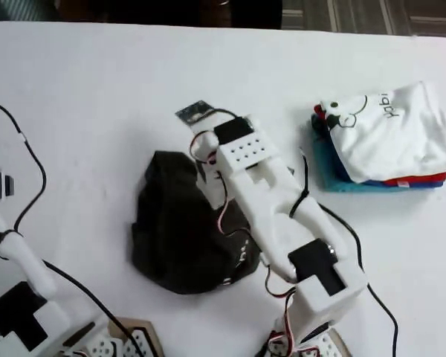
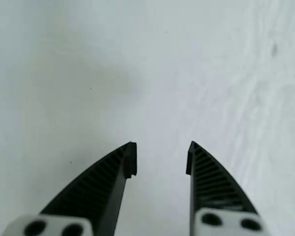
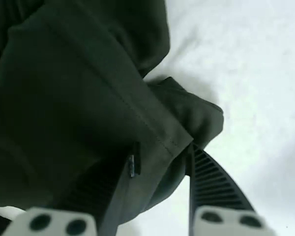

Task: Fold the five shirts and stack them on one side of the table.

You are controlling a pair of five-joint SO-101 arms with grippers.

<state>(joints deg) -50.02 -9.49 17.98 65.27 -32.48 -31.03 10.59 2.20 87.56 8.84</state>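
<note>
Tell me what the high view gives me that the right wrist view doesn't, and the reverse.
High view adds: the stack of folded shirts, a white one on top, lying apart from the black shirt toward the picture's right, and the right arm stretched over that shirt. Right wrist view adds: the right gripper, fingers apart, with the shirt's stitched hem lying between them. Both share: the crumpled black shirt and the white table.

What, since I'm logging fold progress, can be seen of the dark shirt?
The dark shirt is soft, matte, near-black cloth, bunched into a rough, uneven mound, not neatly folded. It lies on the white table near its middle, apart from the folded stack. A stitched hem shows on one folded edge, which sits between the fingers of the open right gripper.
</note>
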